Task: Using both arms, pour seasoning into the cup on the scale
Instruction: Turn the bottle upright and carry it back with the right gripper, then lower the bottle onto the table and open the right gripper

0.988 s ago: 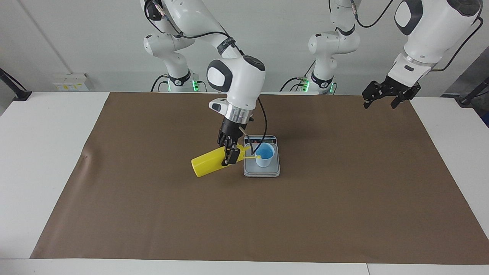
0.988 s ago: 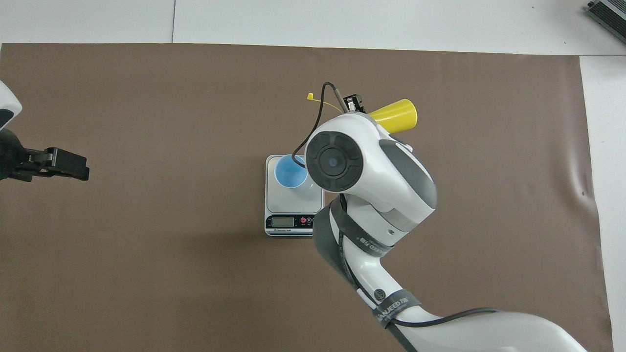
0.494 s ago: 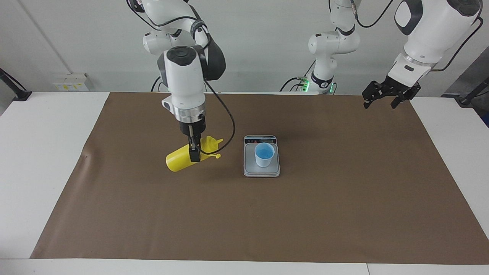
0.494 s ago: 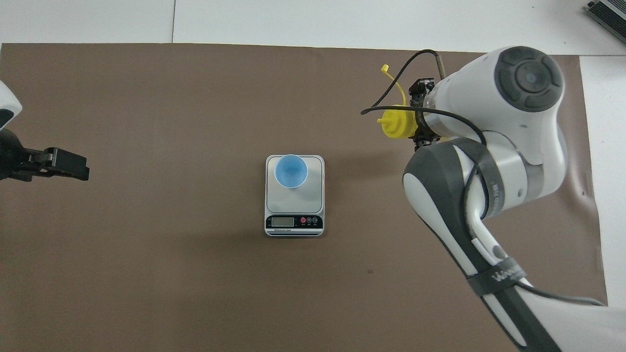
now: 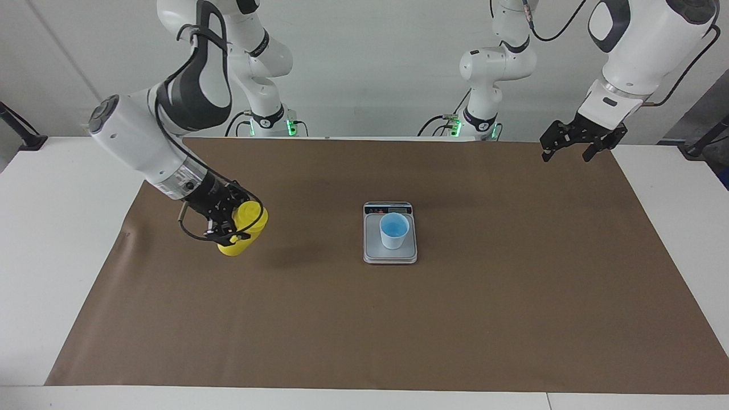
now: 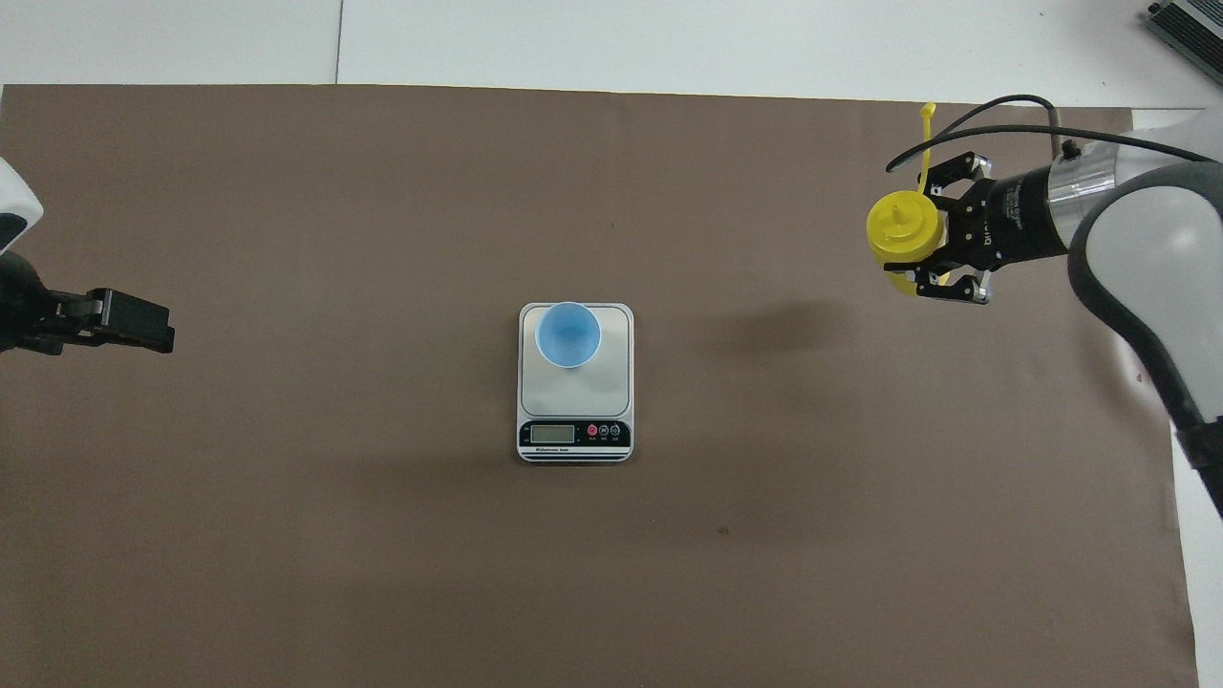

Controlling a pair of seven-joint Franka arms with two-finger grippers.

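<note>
Seasoning bottle (image 5: 244, 230) unlabelled in right pincer (image 5: 230, 225), scale (image 6: 575, 432) lettering unreadable

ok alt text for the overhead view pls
The right gripper holds a yellow bottle upright over the brown mat at the right arm's end of the table. At the middle, a blue cup stands on a scale. The left gripper waits, open, over the mat's other end.
</note>
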